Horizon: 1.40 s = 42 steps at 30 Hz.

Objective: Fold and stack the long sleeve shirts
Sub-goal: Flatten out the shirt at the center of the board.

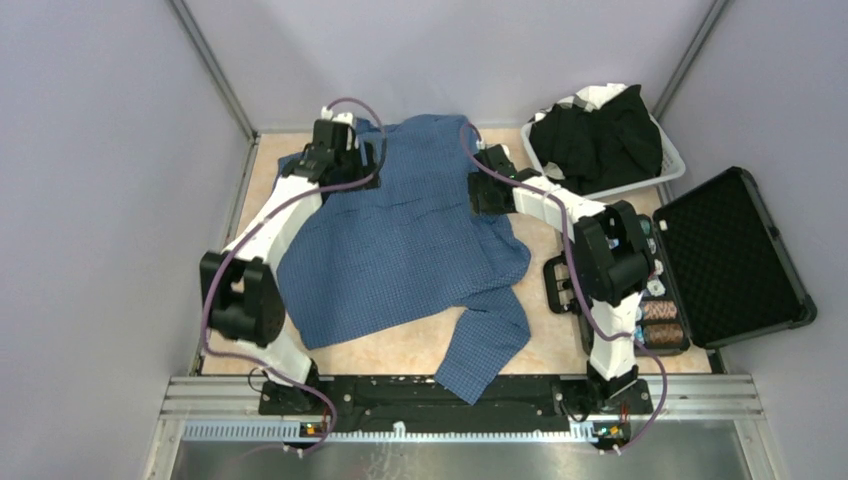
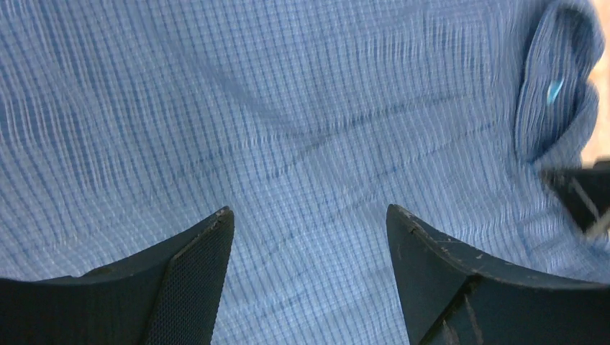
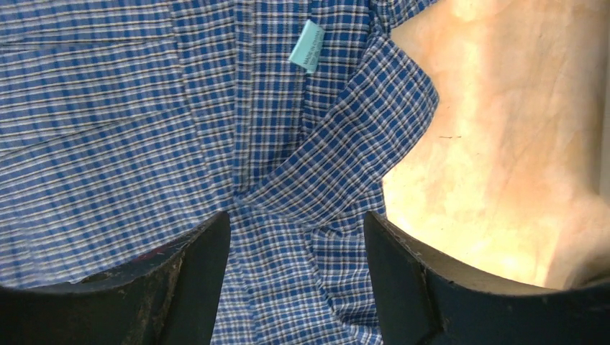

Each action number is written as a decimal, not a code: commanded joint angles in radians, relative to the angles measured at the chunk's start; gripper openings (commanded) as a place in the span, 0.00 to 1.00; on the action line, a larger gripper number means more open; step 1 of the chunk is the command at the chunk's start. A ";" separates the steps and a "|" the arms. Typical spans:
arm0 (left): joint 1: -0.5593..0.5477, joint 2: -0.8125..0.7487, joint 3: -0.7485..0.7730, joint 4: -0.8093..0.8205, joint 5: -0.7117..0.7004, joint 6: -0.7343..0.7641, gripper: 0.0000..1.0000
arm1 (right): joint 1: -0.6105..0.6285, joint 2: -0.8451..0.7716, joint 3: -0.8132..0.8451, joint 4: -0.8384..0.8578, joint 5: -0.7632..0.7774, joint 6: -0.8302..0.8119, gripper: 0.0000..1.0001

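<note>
A blue checked long sleeve shirt (image 1: pixel 410 235) lies spread over the tan table, one sleeve (image 1: pixel 490 345) trailing to the near edge. My left gripper (image 1: pixel 345 150) hangs over its far left part, jaws open above the cloth (image 2: pixel 309 129) with nothing between them. Over the shirt's far right edge my right gripper (image 1: pixel 490 180) is open too, above the collar and a small teal label (image 3: pixel 307 45). Black shirts (image 1: pixel 600 135) are heaped in a white basket (image 1: pixel 672 165) at the far right.
An open black hard case (image 1: pixel 730 255) with foam lining sits at the right edge. Small boxes of parts (image 1: pixel 662 320) lie beside the right arm. Grey walls close in the table on three sides. Bare tabletop (image 3: pixel 503 144) shows right of the collar.
</note>
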 commanded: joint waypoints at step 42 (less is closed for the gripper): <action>0.002 -0.307 -0.867 0.108 0.037 -0.403 0.73 | -0.054 0.012 0.137 -0.078 0.234 -0.065 0.04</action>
